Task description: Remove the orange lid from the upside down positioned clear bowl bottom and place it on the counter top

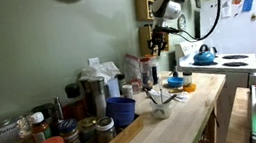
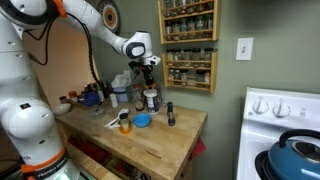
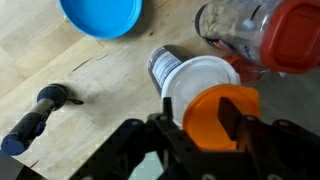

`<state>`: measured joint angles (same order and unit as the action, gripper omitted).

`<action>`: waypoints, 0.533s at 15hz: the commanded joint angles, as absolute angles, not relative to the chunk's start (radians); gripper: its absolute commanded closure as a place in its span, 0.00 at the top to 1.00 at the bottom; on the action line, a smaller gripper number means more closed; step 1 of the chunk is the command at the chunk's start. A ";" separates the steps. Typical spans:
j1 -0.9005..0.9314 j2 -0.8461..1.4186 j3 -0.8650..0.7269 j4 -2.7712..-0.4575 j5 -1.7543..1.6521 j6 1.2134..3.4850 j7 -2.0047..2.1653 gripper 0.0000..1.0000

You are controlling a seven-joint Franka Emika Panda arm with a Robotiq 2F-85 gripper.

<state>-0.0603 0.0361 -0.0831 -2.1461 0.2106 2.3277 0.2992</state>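
Note:
In the wrist view my gripper [image 3: 198,114] is closing on the orange lid [image 3: 212,128], just above the white-looking bottom of the upside-down clear bowl. The bowl stands on the pale wood counter top [image 3: 70,65]. In both exterior views the gripper [image 1: 160,39] [image 2: 146,66] hangs well above the counter [image 1: 189,113] [image 2: 150,145]. The lid between the jaws is too small to make out there.
A blue bowl [image 3: 100,15] [image 2: 142,121] lies on the counter. A red-capped jar [image 3: 285,35] stands close beside the clear bowl. A black bottle-like object [image 3: 40,112] [image 2: 170,113] is nearby. A white stove with a blue kettle [image 1: 204,57] lies past the counter's end, and a spice rack [image 2: 188,40] hangs on the wall.

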 commanded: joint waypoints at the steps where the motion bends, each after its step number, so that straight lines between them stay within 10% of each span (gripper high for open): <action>1: -0.063 0.054 -0.079 -2.138 0.217 2.354 0.324 0.19; 4: -0.064 0.052 -0.079 -2.136 0.219 2.356 0.328 0.01; 8: -0.066 0.046 -0.082 -2.138 0.217 2.356 0.333 0.01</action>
<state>-0.0612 0.0370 -0.0828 -2.1329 0.2106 2.3383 0.3169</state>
